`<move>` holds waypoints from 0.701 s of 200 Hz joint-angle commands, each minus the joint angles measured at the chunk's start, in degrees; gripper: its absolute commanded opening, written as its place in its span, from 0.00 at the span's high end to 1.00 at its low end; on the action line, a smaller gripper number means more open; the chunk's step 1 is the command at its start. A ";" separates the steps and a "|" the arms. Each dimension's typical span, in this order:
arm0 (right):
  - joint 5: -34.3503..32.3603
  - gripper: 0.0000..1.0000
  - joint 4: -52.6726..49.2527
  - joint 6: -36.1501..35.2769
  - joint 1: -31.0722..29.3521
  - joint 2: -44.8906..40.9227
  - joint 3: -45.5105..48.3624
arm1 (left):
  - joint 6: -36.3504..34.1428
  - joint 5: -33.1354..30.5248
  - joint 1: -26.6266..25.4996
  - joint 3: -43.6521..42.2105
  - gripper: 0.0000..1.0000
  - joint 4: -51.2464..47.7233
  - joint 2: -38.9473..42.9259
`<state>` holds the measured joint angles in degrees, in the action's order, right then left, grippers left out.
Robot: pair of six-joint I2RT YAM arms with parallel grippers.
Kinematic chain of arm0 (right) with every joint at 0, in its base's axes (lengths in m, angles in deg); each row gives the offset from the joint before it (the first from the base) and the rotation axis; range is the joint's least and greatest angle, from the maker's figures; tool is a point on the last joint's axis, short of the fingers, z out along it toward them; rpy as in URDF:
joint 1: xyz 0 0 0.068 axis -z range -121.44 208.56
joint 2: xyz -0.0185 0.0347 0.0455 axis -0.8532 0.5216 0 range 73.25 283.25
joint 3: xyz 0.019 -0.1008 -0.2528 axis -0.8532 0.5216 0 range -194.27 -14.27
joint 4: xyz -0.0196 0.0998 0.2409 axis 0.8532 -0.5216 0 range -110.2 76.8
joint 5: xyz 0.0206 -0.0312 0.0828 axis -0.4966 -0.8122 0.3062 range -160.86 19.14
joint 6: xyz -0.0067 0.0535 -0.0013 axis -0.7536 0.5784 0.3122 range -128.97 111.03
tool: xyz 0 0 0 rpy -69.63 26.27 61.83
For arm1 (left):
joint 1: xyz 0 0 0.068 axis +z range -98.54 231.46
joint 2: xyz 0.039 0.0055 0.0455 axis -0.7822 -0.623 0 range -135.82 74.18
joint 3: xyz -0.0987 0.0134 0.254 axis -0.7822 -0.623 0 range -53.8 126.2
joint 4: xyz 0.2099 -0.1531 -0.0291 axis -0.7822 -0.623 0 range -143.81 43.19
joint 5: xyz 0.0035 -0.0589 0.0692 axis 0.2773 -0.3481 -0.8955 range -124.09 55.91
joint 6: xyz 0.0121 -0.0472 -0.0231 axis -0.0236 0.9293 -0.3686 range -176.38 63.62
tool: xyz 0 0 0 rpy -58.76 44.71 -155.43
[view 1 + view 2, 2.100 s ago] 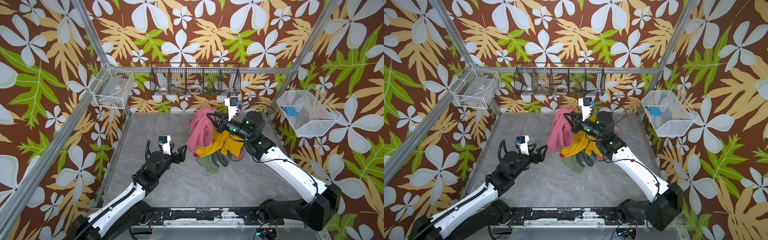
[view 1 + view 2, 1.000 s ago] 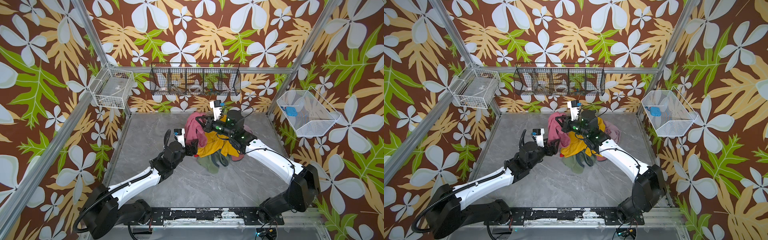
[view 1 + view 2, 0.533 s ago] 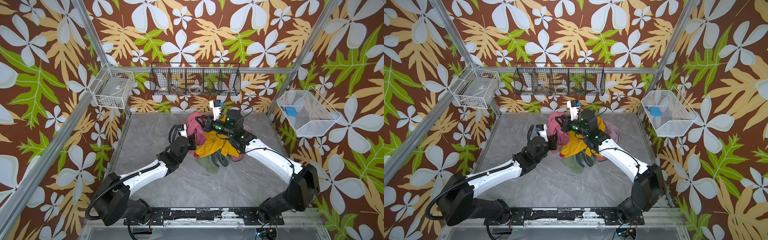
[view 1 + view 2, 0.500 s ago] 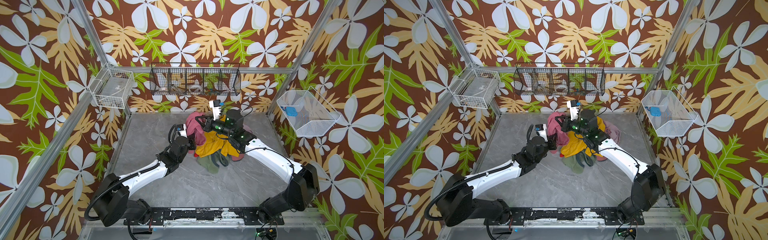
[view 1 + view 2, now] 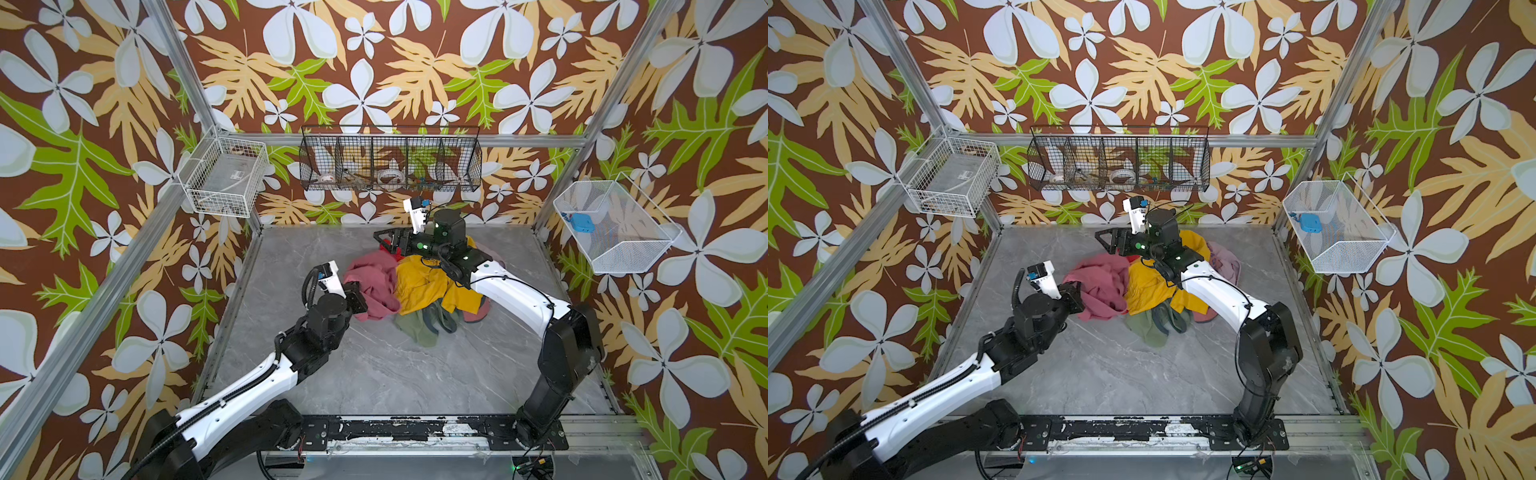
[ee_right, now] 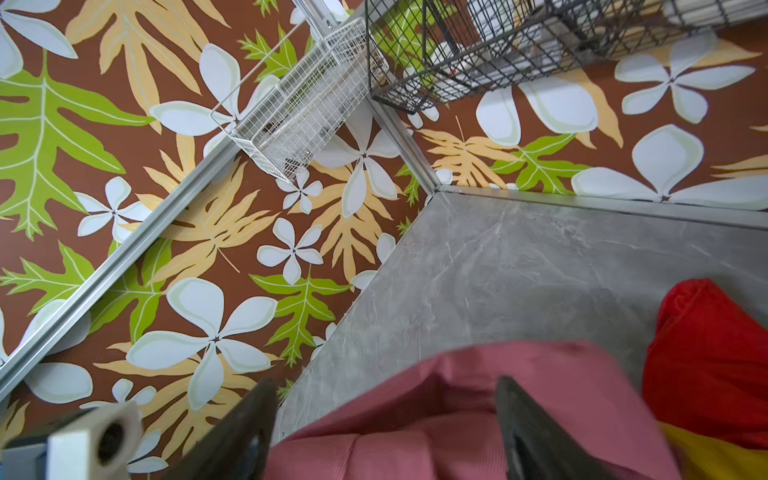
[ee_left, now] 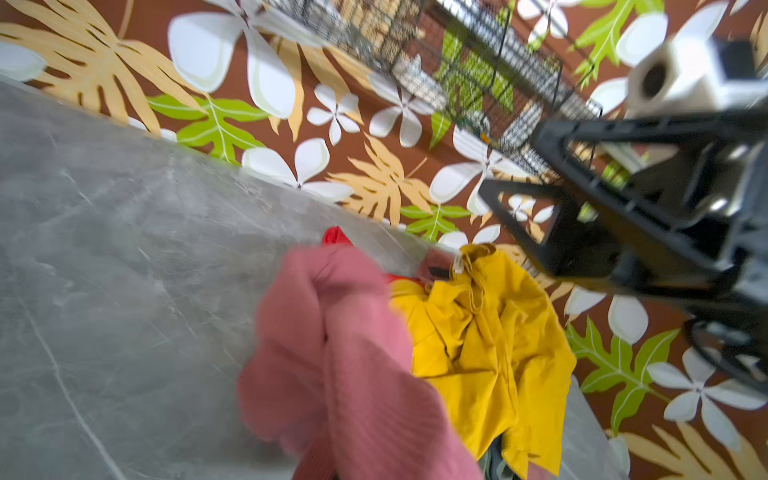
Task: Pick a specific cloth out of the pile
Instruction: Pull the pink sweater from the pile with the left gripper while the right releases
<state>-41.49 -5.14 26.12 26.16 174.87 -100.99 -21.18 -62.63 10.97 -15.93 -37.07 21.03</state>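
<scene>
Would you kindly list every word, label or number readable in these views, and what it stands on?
None is readable.
In the white wire basket, a clear item bears a small dark mark, perhaps a label, too small to read.
No print shows on the cloth or the pile.

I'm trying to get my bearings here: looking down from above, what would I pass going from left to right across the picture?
In a top view: white wire basket → left pincer → rose-pink cloth → yellow garment → white mesh basket with something blue inside.
</scene>
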 commanded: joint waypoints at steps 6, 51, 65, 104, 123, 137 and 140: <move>0.72 0.00 -3.00 -3.96 0.06 0.89 -1.24 | -0.03 -5.68 1.77 4.95 1.00 -7.85 3.86; -5.02 0.00 -6.77 -9.22 1.29 -0.79 0.86 | -4.11 -4.83 5.13 19.46 1.00 -20.94 0.40; -5.54 0.00 -6.86 -9.90 2.43 -2.09 2.45 | -5.03 -2.75 7.57 23.34 1.00 -22.80 -1.70; -6.40 0.00 -7.81 -12.72 5.30 -6.88 6.58 | -8.97 3.81 15.18 31.25 1.00 -25.83 -8.38; -8.82 0.00 -8.18 -15.00 5.55 -9.79 8.81 | -10.14 7.07 19.17 31.92 1.00 -25.24 -10.76; -10.25 0.00 -8.32 -16.50 5.66 -11.44 10.25 | -11.21 10.43 22.20 31.57 1.00 -23.31 -12.46; -10.51 0.00 -8.39 -16.75 5.67 -11.71 10.52 | -11.43 11.03 22.86 31.57 1.00 -22.95 -12.88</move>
<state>-48.86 -13.23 13.23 31.66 165.19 -92.10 -29.73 -57.77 30.23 15.43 -61.96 10.19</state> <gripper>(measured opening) 0.999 0.063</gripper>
